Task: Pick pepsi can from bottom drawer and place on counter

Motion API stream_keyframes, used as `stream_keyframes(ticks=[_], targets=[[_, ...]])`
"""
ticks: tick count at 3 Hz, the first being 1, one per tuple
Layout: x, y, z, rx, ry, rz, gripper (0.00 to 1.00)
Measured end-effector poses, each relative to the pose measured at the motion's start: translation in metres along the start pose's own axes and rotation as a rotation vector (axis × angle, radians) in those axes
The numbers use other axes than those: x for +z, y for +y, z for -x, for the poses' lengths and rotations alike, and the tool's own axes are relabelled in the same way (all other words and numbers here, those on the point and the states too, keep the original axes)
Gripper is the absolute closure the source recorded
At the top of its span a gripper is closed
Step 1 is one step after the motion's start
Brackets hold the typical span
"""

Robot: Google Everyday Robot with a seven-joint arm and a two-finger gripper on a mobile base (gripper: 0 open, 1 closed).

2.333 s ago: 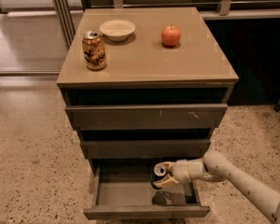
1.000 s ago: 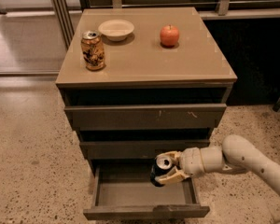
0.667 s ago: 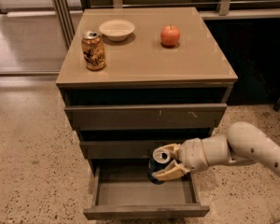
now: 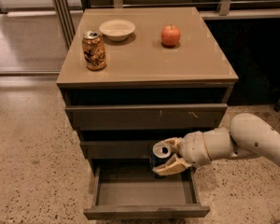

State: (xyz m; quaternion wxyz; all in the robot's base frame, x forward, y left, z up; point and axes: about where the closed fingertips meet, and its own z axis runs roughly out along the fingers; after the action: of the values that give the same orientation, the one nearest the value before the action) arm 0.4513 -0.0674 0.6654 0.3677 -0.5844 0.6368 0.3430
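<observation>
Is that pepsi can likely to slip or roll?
The pepsi can has a smooth round side that may slip in the gripper holding it above the bottom drawer. Laid sideways it would likely roll; upright, it should stand.

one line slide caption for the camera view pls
Tool shut on pepsi can, held above the open bottom drawer, below the counter.

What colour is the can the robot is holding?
Dark blue, silver top: the pepsi can in the gripper over the bottom drawer, camera view.
</observation>
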Motion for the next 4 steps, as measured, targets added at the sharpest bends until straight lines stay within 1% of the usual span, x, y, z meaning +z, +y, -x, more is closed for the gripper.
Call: stream_keyframes(ticks=[1,2,3,4], targets=[[-0.012,0.009,0.048,-0.064,0.033,0.048,1.0],[-0.045,0.016,0.139,-0.103,0.048,0.047,1.0],[-0.087,0.024,0.241,-0.193,0.034,-0.012,1.0],[-0.094,0.021,0.254,-0.216,0.031,-0.035,1.0]])
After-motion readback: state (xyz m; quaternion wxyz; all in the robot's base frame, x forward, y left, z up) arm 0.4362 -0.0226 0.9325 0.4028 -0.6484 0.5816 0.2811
